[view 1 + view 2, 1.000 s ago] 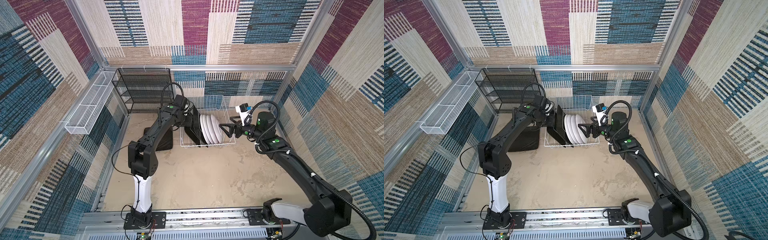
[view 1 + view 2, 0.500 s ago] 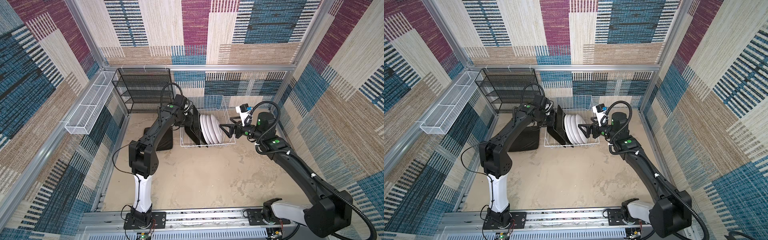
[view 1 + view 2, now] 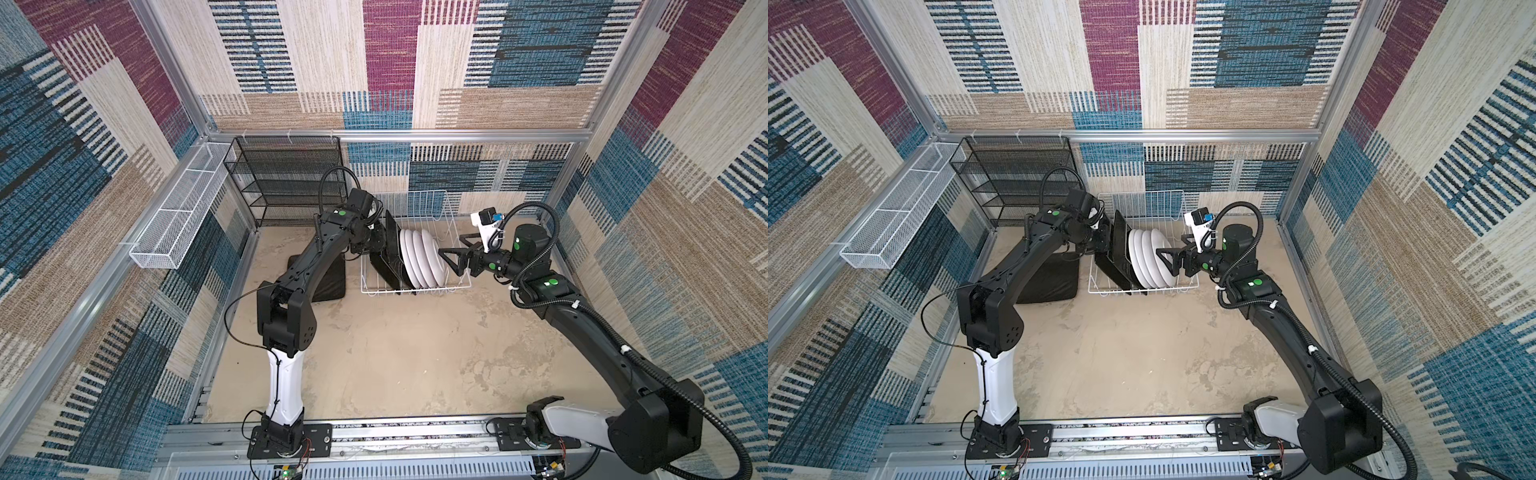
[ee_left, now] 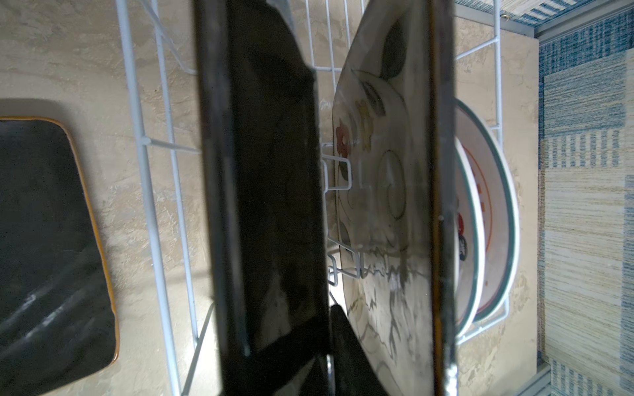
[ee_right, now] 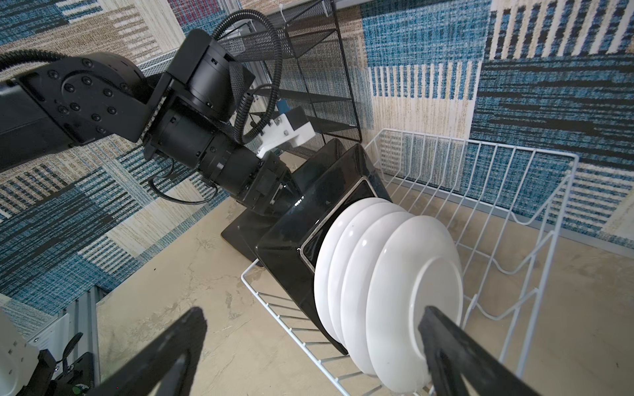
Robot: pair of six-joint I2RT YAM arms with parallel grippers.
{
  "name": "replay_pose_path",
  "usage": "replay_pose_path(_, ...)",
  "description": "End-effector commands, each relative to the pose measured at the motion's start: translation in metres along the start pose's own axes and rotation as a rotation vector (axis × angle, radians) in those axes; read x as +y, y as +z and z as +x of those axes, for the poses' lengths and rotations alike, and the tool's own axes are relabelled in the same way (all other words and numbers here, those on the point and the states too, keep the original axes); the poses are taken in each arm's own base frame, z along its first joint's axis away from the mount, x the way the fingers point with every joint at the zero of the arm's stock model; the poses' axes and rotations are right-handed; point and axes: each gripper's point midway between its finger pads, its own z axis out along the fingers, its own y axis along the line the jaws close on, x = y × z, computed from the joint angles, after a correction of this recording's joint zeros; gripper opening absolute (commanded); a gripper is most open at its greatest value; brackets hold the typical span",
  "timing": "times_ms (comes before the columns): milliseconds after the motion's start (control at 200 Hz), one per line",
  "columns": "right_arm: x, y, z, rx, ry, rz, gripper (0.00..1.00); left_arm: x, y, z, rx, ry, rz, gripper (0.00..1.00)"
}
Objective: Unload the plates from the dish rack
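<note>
The left gripper (image 5: pixel 286 193) has just been clenched onto the rim of the outermost square plate (image 4: pixel 274 171), still standing in the dish rack (image 3: pixel 419 203), so its lift-out is judged next, while the right gripper (image 3: pixel 452 246) is held spread wide.

A black mesh shelf unit (image 3: pixel 291 178) (image 3: pixel 1017 174) stands against the back wall, upper left of centre in both top views. A long white mesh basket (image 3: pixel 178 224) runs along the aluminium frame (image 3: pixel 457 136) to its left. Woven wall panels (image 3: pixel 390 62) in blue, maroon and beige enclose a mottled beige tabletop (image 3: pixel 395 353).
</note>
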Motion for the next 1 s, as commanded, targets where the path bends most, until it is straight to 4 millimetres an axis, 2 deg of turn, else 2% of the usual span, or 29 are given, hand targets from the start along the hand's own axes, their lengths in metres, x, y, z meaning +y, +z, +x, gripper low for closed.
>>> replay_pose_path(0, 0.002, 0.0, -0.003, -0.007, 0.008, -0.008, 0.99, 0.021, 0.011, 0.016, 0.057, 0.047, -0.1, 0.01)
replay_pose_path(260, 0.002, 0.001, -0.006, -0.013, 0.007, -0.009, 0.99, 0.01, -0.004, 0.005, 0.013, 0.047, -0.067, 0.0)
replay_pose_path(726, 0.002, 0.001, -0.007, -0.022, 0.017, -0.01, 0.99, -0.022, -0.06, -0.029, -0.198, 0.053, 0.057, 0.0)
replay_pose_path(992, 0.002, 0.0, -0.008, -0.028, 0.014, -0.012, 0.99, -0.03, -0.077, -0.035, -0.233, 0.067, 0.081, 0.0)
